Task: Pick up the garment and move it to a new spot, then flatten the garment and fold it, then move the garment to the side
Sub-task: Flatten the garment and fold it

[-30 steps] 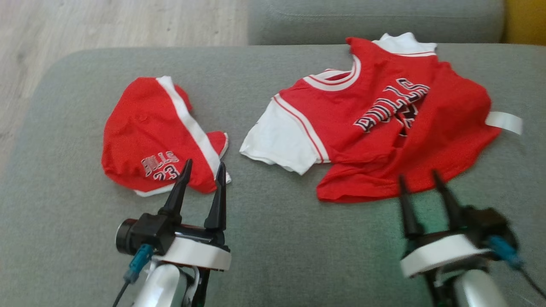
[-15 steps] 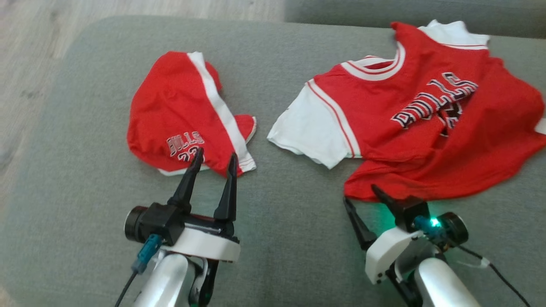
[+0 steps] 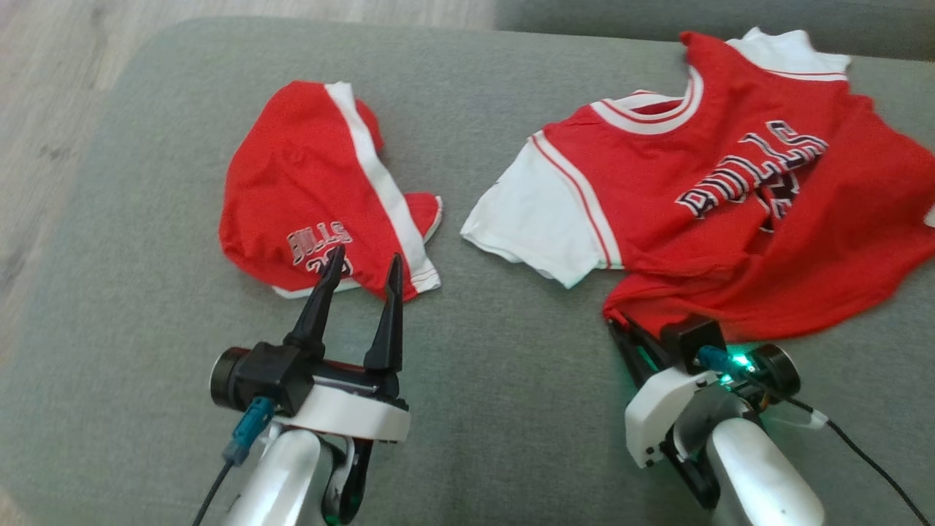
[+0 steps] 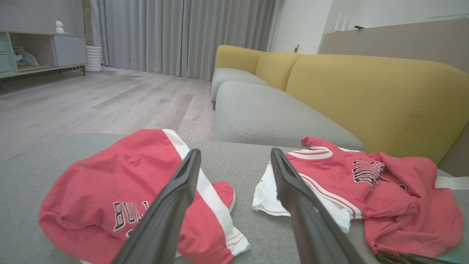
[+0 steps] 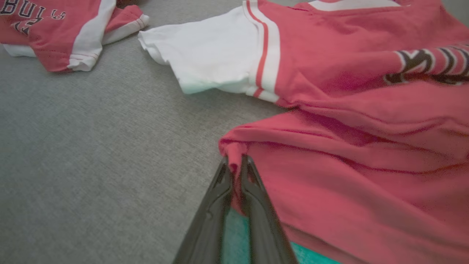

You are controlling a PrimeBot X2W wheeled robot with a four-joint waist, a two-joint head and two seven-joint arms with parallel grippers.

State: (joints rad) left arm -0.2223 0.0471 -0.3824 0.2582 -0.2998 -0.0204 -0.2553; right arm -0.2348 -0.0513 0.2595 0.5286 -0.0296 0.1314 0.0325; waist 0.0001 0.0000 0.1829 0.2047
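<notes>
The garment (image 3: 730,219), a red jersey with white sleeves and dark lettering, lies crumpled on the right of the grey cushion (image 3: 497,380). My right gripper (image 3: 619,323) sits at its near-left hem corner. In the right wrist view the right gripper (image 5: 234,161) is shut on a pinched fold of the garment's (image 5: 348,110) red hem. My left gripper (image 3: 365,257) hovers open over the near edge of the red shorts (image 3: 307,197), holding nothing. The left wrist view shows the left gripper (image 4: 235,154) with its fingers wide apart, the shorts (image 4: 110,190) on one side and the garment (image 4: 366,183) on the other.
The red shorts with a white stripe (image 5: 47,33) lie left of the garment, a strip of bare cushion between them. A second grey cushion (image 4: 263,113) and yellow backrests (image 4: 366,91) stand behind. Wooden floor (image 3: 44,73) lies past the cushion's left edge.
The head camera has shifted. My right gripper went down and to the left to the garment's near hem corner and closed on it. The left gripper stayed open in place.
</notes>
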